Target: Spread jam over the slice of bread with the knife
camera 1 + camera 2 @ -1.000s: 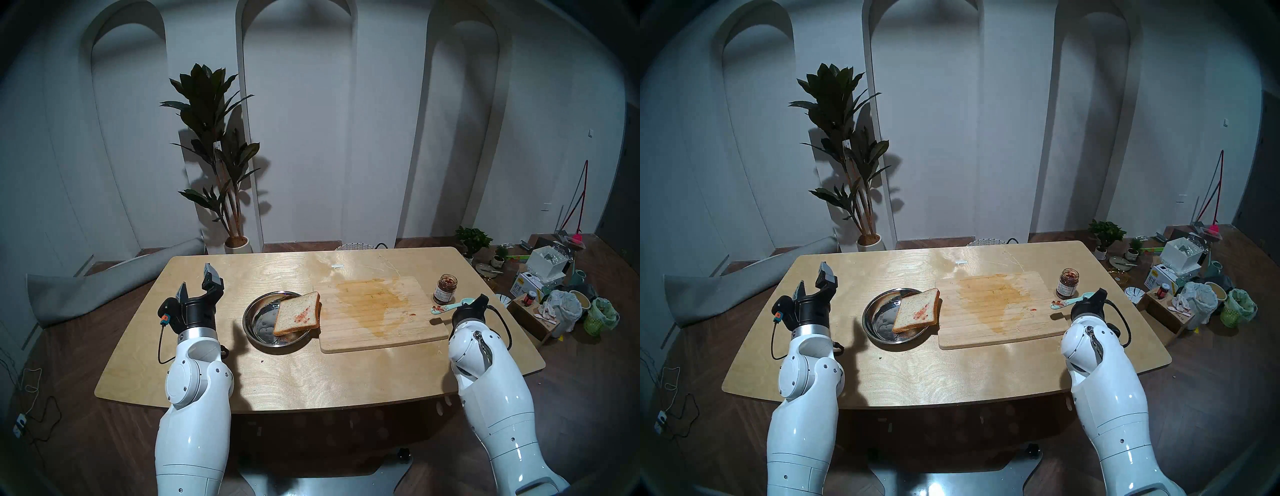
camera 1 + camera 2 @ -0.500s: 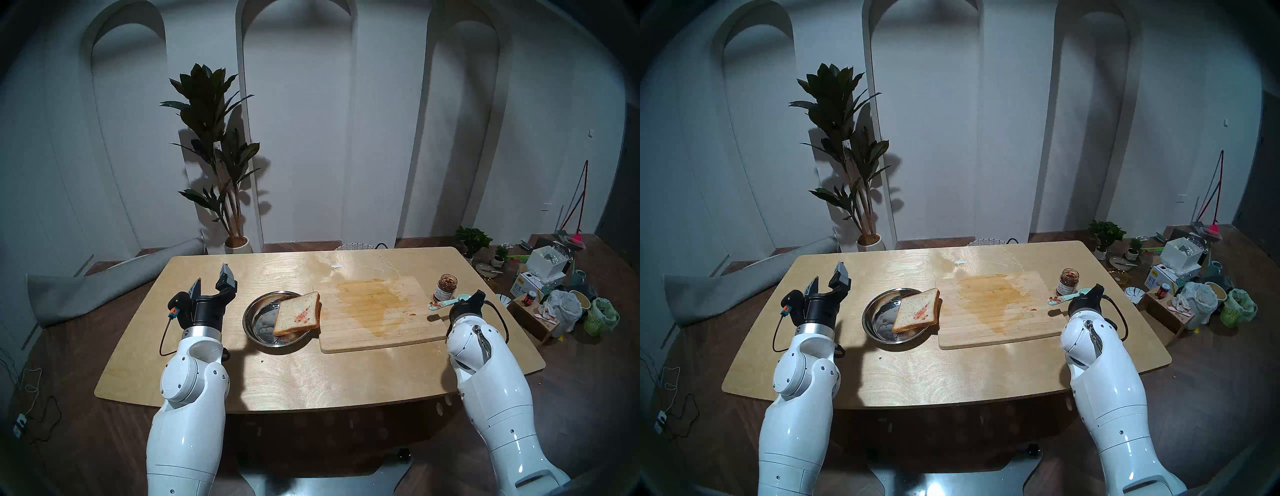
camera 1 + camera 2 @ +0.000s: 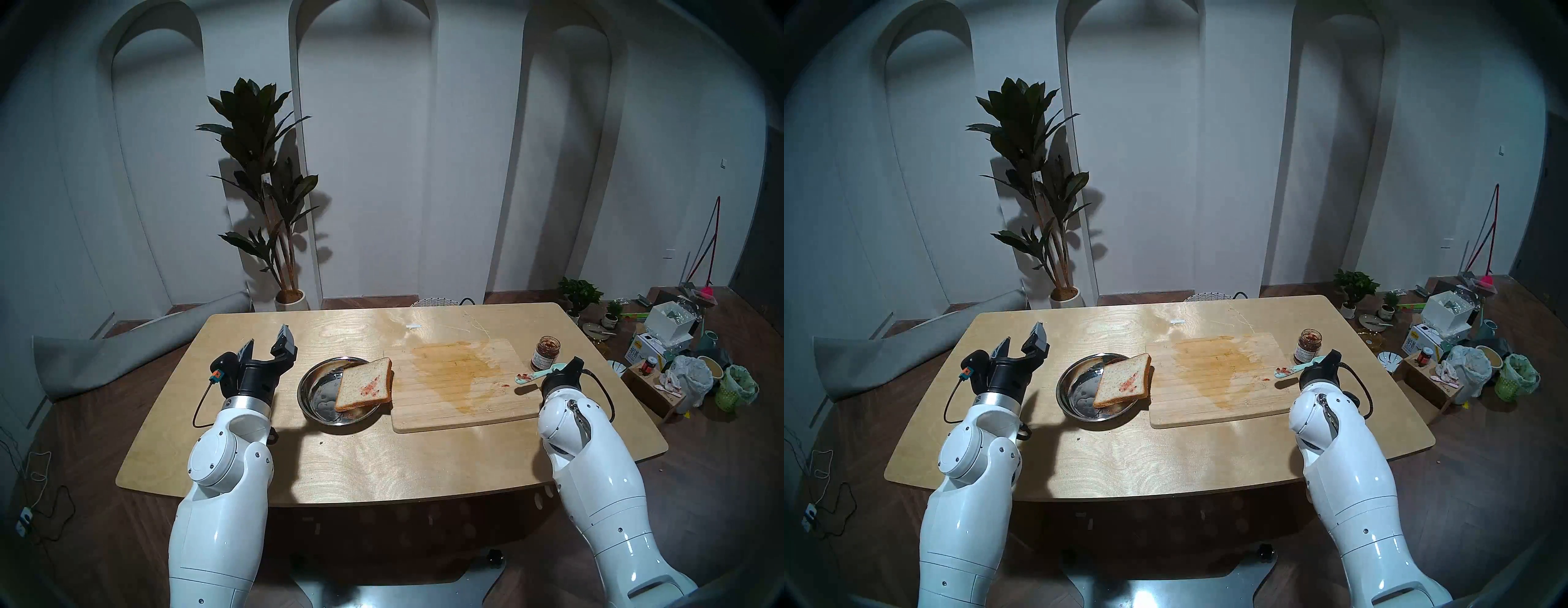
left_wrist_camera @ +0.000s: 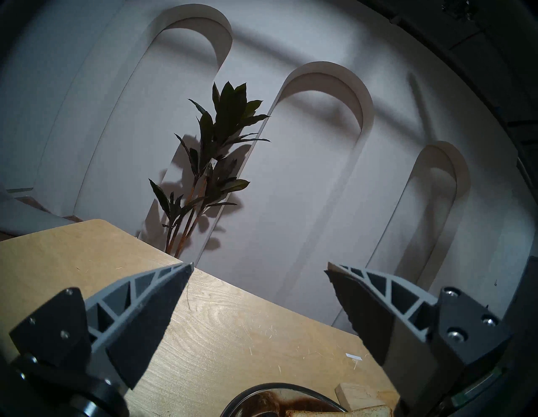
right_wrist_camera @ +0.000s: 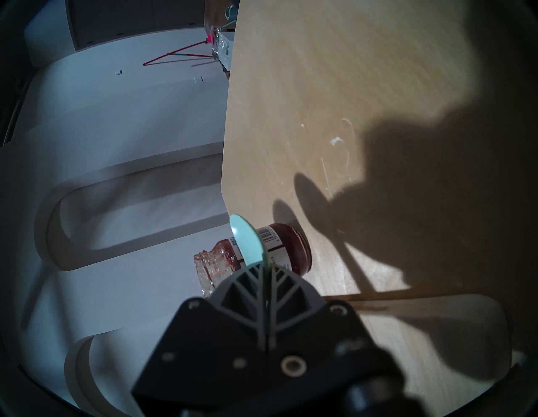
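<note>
The right gripper (image 3: 559,370) has its fingers clamped on the knife (image 3: 535,375), whose jam-smeared tip hangs over the cutting board's (image 3: 462,407) right edge, beside the jam (image 3: 544,353) jar. The left gripper's (image 3: 269,341) fingers spread wide, empty, near the worktop's (image 3: 382,463) left edge. The slice of bread (image 3: 365,384) leans on the metal plate (image 3: 316,392).

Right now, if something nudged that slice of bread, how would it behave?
The bread lies tilted, one edge on the plate rim, the other toward the board, so it would probably slide or tip. It looks soft, likely to sag. Its jam smear may stick.
</note>
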### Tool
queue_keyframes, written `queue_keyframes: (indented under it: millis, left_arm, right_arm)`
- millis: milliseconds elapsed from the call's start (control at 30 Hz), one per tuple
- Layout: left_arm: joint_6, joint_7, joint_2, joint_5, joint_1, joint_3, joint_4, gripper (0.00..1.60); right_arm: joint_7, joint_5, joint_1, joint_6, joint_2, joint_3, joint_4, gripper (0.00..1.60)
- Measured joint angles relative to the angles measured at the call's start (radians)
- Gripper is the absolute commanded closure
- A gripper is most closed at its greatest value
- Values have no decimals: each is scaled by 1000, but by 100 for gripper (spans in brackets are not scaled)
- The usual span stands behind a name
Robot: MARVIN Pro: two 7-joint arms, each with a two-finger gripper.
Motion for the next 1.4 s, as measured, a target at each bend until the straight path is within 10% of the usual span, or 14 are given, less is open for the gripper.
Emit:
queue_keyframes:
  millis: [1133,1233,1400]
  left_arm:
    - [18,-9,22,-62,-15,3,27,0]
    - [23,-9,24,-66,-17,2,29,0]
    - [27,-8,25,-73,-19,1,29,0]
  right_arm:
    - [25,-92,80,-201,-53,-76,109,160]
    - [20,-92,84,-204,-53,-82,110,110]
    - [2,-93,86,-204,-51,-90,107,75]
